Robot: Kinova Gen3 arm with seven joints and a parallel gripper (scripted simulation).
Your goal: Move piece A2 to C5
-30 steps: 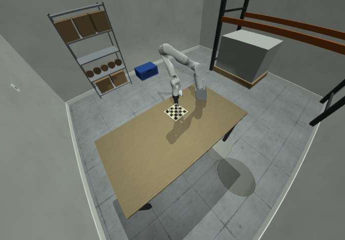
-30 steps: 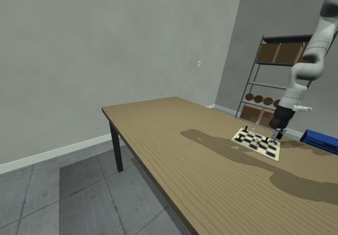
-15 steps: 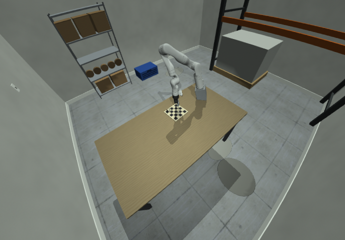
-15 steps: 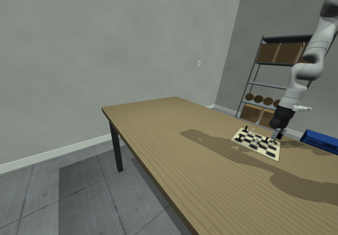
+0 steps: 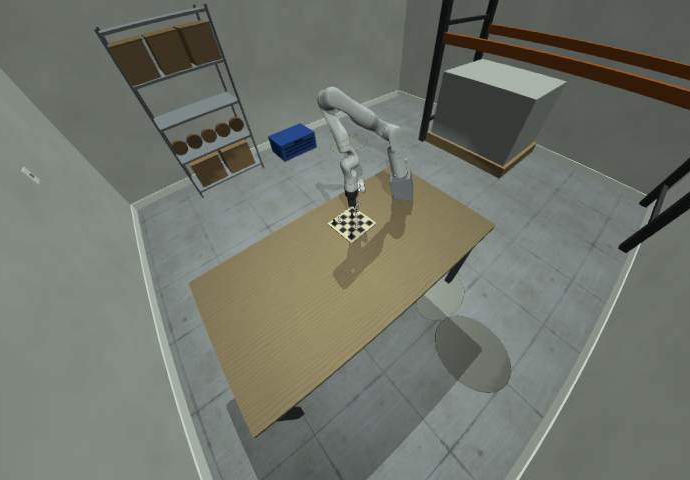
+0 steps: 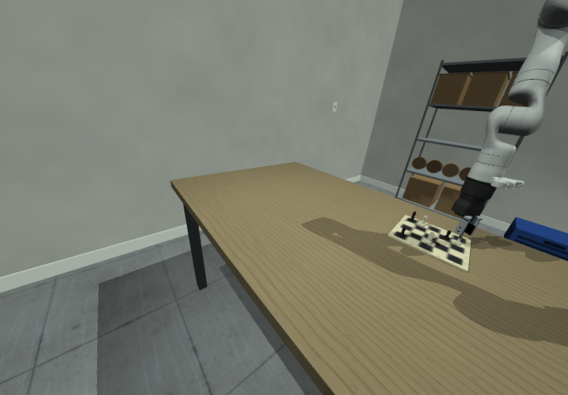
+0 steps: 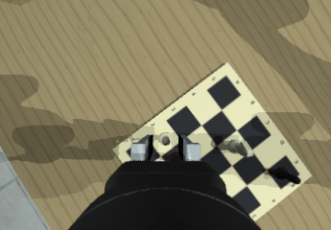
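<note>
A: One light piece (image 7: 165,140) stands upright near the left corner of the chessboard (image 7: 221,91), seen end-on from the wrist; its long axis runs vertical, straight at the lens.

B: Square label? Edge letters too small for me.

A: Same here; cannot confirm A2 from print. Gripper (image 7: 165,149) is centred over it, one finger on each side, jaws partly open, not touching it, holding nothing.

B: Arm pose?

A: Forearm near vertical, wrist pointing straight down at the board's far right corner in the exterior view (image 6: 465,228). Fingertips hang just above that piece (image 6: 460,239).

B: What differs between views?

A: Wrist view shows the gap on both sides of the piece, plus one other light piece (image 7: 236,146) and one dark piece (image 7: 283,173) to the right. Exterior adds more pieces at the board's far left side. Top view (image 5: 351,224) shows only the board's place on the table (image 5: 300,316).
</note>
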